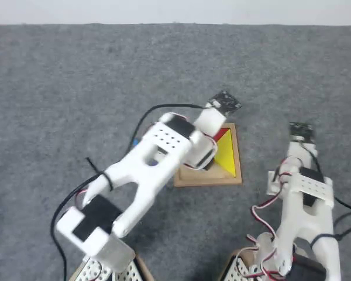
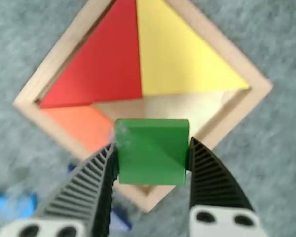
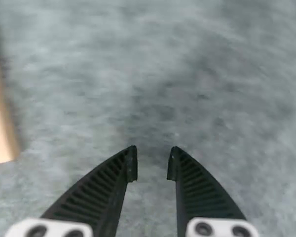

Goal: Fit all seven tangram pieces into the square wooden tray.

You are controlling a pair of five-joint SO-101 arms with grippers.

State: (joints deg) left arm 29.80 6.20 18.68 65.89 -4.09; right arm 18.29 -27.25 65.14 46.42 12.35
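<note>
Grey table (image 1: 76,70): left pincer (image 2: 152,145) clamps green square (image 2: 150,153) directly above bare gap in tray (image 1: 207,180), frame centre-right; right pincer (image 3: 152,153) ajar, empty.

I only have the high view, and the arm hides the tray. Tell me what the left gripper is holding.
Observer: The left gripper is shut on a green square piece, over the unfilled part of the wooden tray.
Operator: Name anything in the tray that my view misses.
Observer: An orange piece lies flat in the tray, touching the red triangle.
Operator: Now report the right gripper.
Observer: The right gripper is open and empty, over grey carpet.
</note>
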